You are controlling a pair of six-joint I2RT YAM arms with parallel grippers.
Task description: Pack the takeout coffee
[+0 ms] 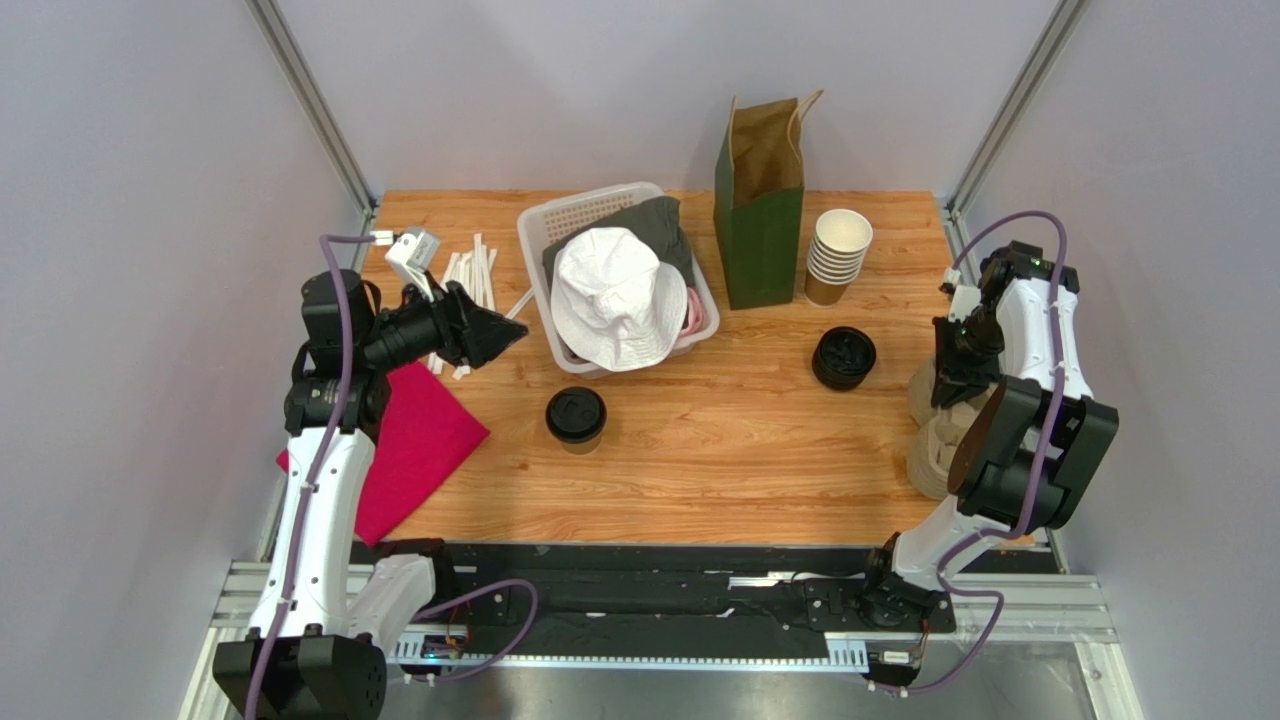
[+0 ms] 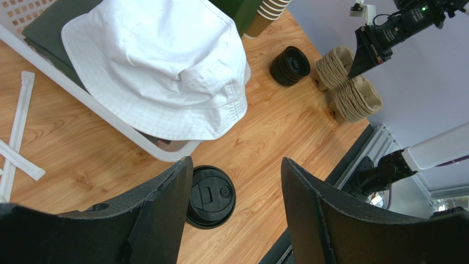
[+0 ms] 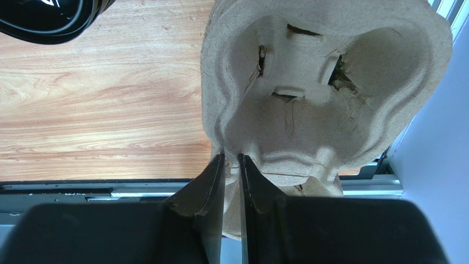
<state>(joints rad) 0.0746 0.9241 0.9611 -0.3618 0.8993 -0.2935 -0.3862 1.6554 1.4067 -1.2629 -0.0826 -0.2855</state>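
The takeout coffee [image 1: 576,416], a brown cup with a black lid, stands on the table front of centre. In the left wrist view the coffee [image 2: 214,197] sits between my fingers, against the left one. My left gripper [image 1: 489,333] is open and empty, hovering up and left of the cup; the gripper's wide gap shows in its wrist view [image 2: 236,165]. My right gripper [image 1: 941,402] is shut on the rim of a pulp cup carrier [image 1: 929,450] at the right table edge. The wrist view shows the gripper [image 3: 231,158] pinching the carrier [image 3: 325,82].
A green paper bag [image 1: 759,195] stands open at the back, with a stack of lidless cups [image 1: 837,252] beside it. A black lid pile [image 1: 845,357] lies near the carrier. A white basket [image 1: 544,240] holds a white hat [image 1: 616,293]. Straws [image 1: 469,270] and a red cloth [image 1: 413,443] lie left.
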